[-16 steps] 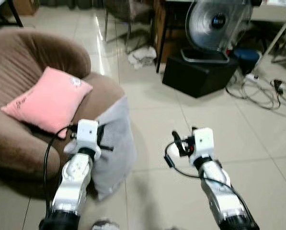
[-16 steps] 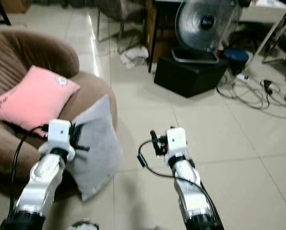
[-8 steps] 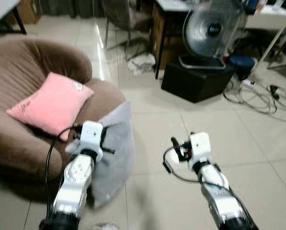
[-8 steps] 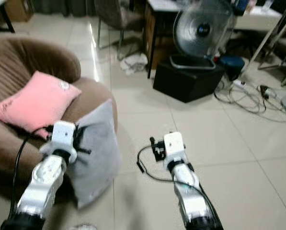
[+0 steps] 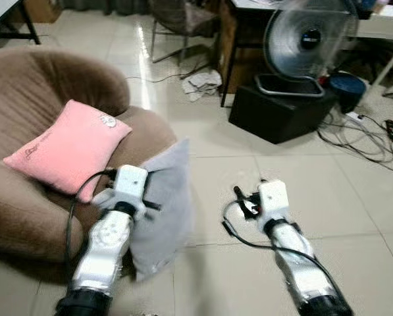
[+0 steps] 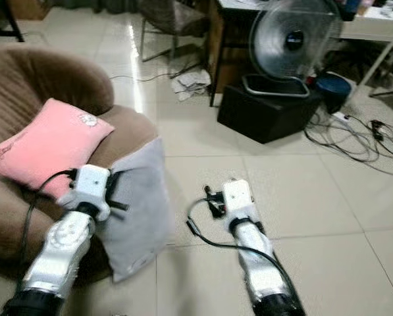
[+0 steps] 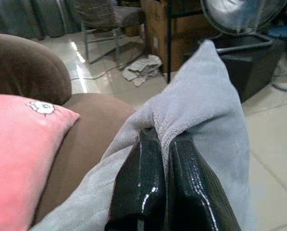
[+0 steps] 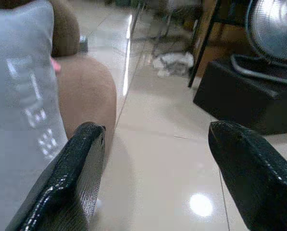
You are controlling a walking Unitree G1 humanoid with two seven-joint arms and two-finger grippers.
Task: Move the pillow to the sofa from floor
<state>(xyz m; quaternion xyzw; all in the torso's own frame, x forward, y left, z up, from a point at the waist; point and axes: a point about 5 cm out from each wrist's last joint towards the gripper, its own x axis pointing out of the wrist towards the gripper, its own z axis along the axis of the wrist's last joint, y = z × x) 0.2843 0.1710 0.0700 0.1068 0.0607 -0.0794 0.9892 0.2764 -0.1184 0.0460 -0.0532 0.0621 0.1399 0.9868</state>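
Your left gripper (image 7: 163, 144) has its two black fingers pinched tight on a fold in the edge of the grey pillow (image 5: 164, 197), so the pillow hangs upright from that one fold, just beside the brown sofa (image 5: 25, 92) rather than on it. The pink cushion (image 5: 68, 146) already lies on the seat, so you probably need to place the pillow beside it. Your right gripper (image 8: 155, 159) holds nothing, fingers spread wide, over the tiled floor (image 5: 314, 171), well clear of the pillow.

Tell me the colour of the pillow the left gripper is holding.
Light grey pillow, pinched in the left gripper; clearest in the left wrist view.
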